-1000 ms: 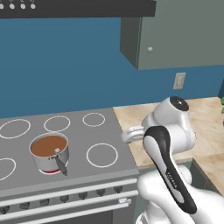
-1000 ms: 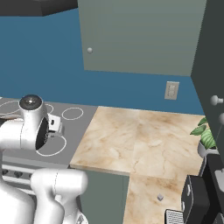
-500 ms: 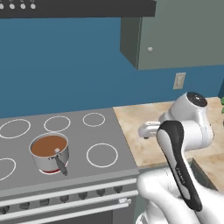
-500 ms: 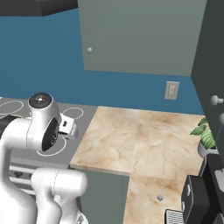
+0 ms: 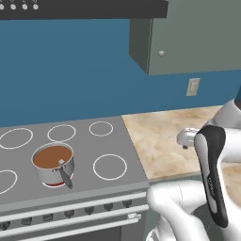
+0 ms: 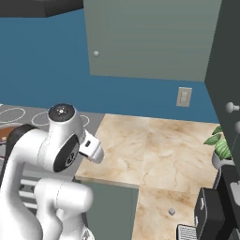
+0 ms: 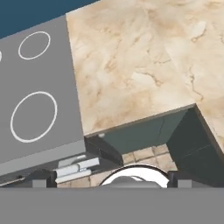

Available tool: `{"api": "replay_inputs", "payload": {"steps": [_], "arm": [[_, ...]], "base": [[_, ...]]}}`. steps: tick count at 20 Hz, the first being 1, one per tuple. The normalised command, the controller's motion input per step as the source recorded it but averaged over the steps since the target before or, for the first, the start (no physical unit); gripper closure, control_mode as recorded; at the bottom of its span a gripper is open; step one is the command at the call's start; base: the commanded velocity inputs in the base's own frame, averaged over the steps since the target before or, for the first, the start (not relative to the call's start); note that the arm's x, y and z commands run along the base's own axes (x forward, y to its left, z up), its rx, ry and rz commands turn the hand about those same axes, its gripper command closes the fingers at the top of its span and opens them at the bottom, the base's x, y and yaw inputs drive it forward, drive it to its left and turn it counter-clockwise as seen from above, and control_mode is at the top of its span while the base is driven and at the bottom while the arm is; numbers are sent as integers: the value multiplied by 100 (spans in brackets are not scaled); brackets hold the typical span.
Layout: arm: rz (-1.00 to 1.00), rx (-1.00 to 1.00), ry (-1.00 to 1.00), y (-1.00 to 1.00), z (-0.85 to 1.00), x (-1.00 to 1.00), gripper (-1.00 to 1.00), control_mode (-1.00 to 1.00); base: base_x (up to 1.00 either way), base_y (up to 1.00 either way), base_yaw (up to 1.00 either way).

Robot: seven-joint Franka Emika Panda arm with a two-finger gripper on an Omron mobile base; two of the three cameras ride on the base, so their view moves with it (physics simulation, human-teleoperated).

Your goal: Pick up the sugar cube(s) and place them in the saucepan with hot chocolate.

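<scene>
Saucepan with hot chocolate (image 5: pixel 52 164) sat on a front stove burner, while a small grey sugar cube (image 6: pixel 172 212) lay far right on the marble counter (image 6: pixel 154 154). Gripper (image 6: pixel 92 149) hung between, jaws spread, carrying nothing, likely heading toward the cube.

Saucepan (image 5: pixel 52 164) looked like polished steel, shiny wall, matt dark grey handle, brown liquid glossy. Stove top (image 5: pixel 117 141) was flat matt grey with thin white painted burner rings (image 5: pixel 110 166). Table (image 6: pixel 154 145) read as smooth beige marble with veining. Wall cabinet (image 5: pixel 197 37) was matt grey-green, small metallic knob.
</scene>
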Motion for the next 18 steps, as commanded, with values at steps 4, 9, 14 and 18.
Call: {"api": "replay_inputs", "payload": {"steps": [4,9,14,18], "arm": [[-36,0,20,-80,-21,0,-100,-100],[-44,0,21,-93,-17,0,-100,-100],[-26,0,12,-95,-12,-2,-100,-100],[-9,0,0,-97,-22,-27,-100,-100]], "base": [[0,0,0],[0,0,0],[0,0,0],[0,0,0]]}}
